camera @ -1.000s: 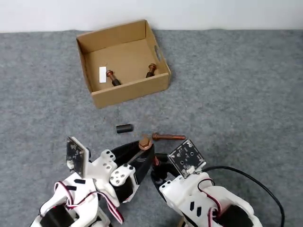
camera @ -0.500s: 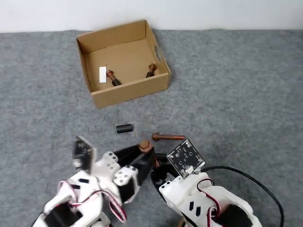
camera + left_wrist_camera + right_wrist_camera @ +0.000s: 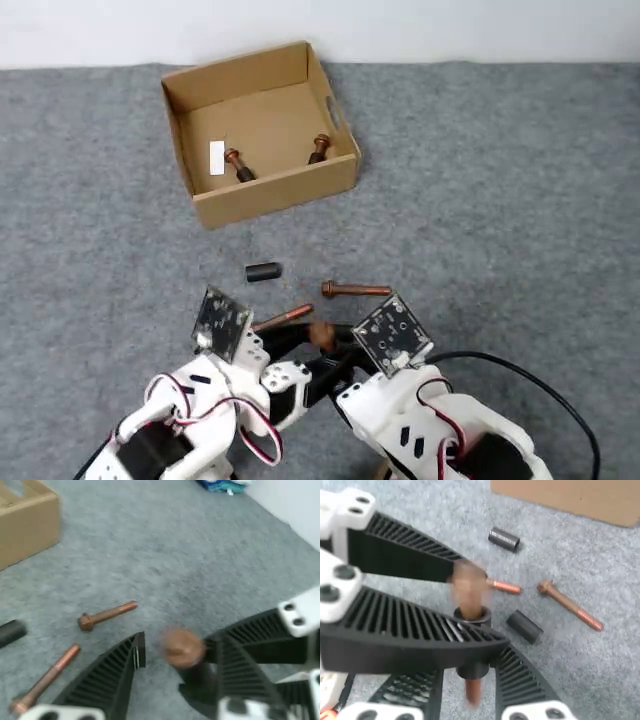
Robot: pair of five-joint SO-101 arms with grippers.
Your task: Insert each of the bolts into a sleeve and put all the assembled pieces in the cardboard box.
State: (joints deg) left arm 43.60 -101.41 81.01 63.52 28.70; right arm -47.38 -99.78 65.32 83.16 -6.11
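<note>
Currently both arms meet at the near edge of the grey carpet [image 3: 500, 200], wrists almost touching.

Right gripper [image 3: 470, 672]: closed tight on a black sleeve [image 3: 472, 616], held upright. A copper bolt [image 3: 467, 582] stands in that sleeve, its head above the rim and its tip poking out underneath.

Left gripper [image 3: 172, 652]: spread wide, one ribbed finger on each side of the bolt head. It has a firm hold on nothing; I cannot tell whether either finger touches the head.

On the carpet just beyond the grippers:
- far bolt [image 3: 355, 290], lying flat, apart from the others
- near bolt [image 3: 283, 319], lying flat, close beside the left arm
- loose sleeve [image 3: 262, 271], on its side, between the grippers and the box
- second loose sleeve [image 3: 524, 626], on its side near the right gripper, between the two loose bolts

Cardboard box [image 3: 270, 195]: open-topped, well apart from the arms toward the far side. Two assembled pieces lie inside, one [image 3: 240, 165] near the middle of the floor and the other [image 3: 320, 148] against the wall with the handle slot.
</note>
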